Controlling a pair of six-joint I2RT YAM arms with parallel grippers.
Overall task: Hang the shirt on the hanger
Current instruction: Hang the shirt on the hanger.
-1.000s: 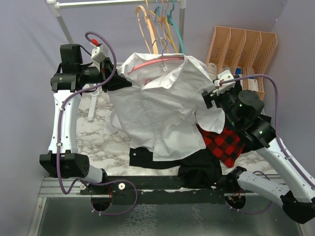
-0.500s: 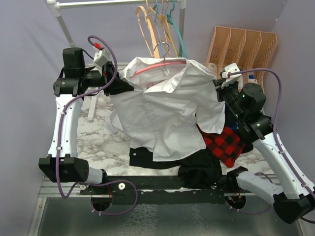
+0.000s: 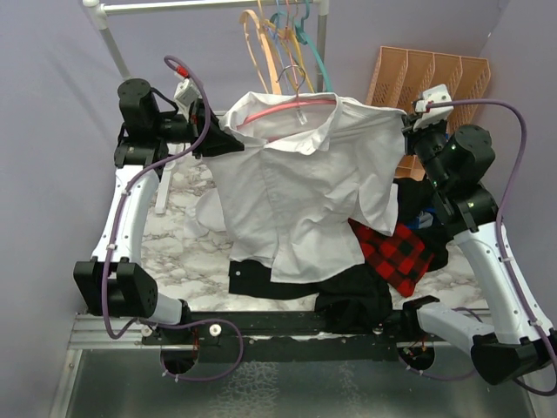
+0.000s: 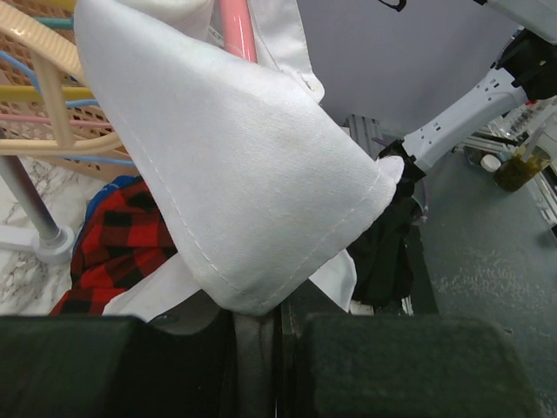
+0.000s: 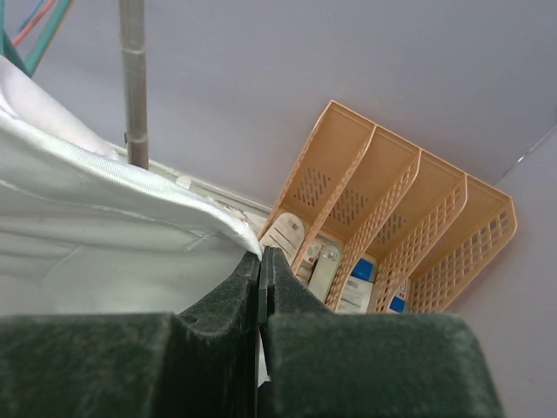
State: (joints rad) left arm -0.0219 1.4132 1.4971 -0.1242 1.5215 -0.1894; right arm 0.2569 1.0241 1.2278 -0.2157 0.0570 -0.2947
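Since the earlier frame the left gripper has stayed nearly still and the right gripper has risen and moved out toward the far right, lifting the shirt and spreading its shoulders wider. Each gripper is clamped tight on cloth, the left on a fold at the left shoulder and the right on the edge at the right shoulder. The shirt hangs between them over the far part of the table, its lower edge reaching a black garment beside a plaid shirt. The hanger sits inside the collar, its pink bar showing across the neck opening and its metal hook upright below the rail.
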